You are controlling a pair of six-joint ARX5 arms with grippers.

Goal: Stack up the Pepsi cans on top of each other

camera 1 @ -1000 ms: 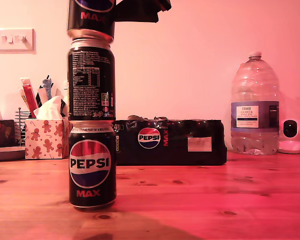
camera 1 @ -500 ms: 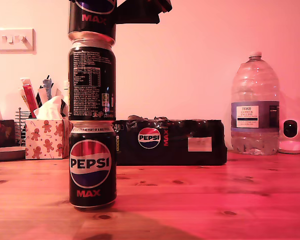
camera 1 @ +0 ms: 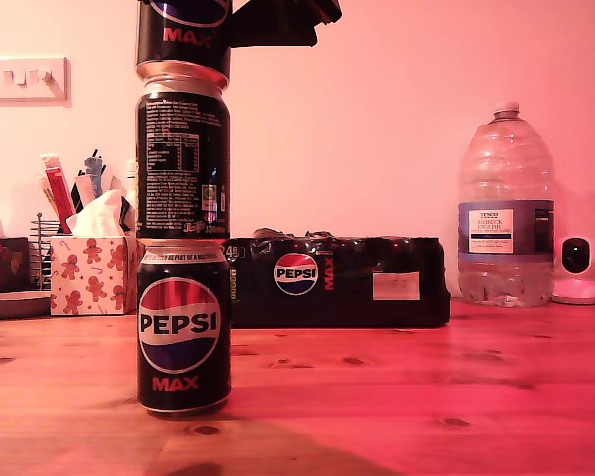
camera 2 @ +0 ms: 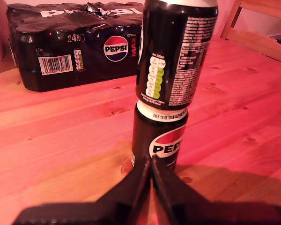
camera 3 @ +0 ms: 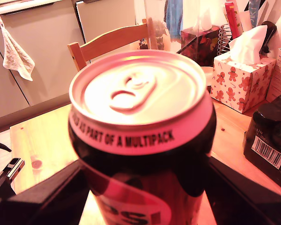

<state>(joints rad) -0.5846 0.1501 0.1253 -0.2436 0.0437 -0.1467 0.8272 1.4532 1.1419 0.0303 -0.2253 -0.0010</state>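
Observation:
Three Pepsi cans stand in a column on the wooden table (camera 1: 397, 387), towards the exterior view's left. The bottom can (camera 1: 183, 327) shows its globe and red "MAX". On it stands the middle can (camera 1: 181, 164), small print facing out. The top can (camera 1: 183, 35) sits slightly tilted with its base at the middle can's rim. My second gripper (camera 1: 268, 22) reaches in from the exterior view's right and is shut on it; its wrist view shows the silver lid (camera 3: 138, 91) between both fingers (camera 3: 51, 192). My first gripper (camera 2: 150, 176) is shut and empty, low in front of the bottom can (camera 2: 161, 140) and the middle can (camera 2: 175, 56).
A black shrink-wrapped Pepsi multipack (camera 1: 337, 283) lies behind the stack. A large clear water bottle (camera 1: 506, 213) and a small white camera (camera 1: 577, 268) stand at the exterior view's right. A gingerbread-print tissue box (camera 1: 89, 273) sits at its left. A wooden chair (camera 3: 112, 40) stands beyond the table.
The held top can and the middle can under it have shifted a hair towards the exterior view's right. Nothing else has moved.

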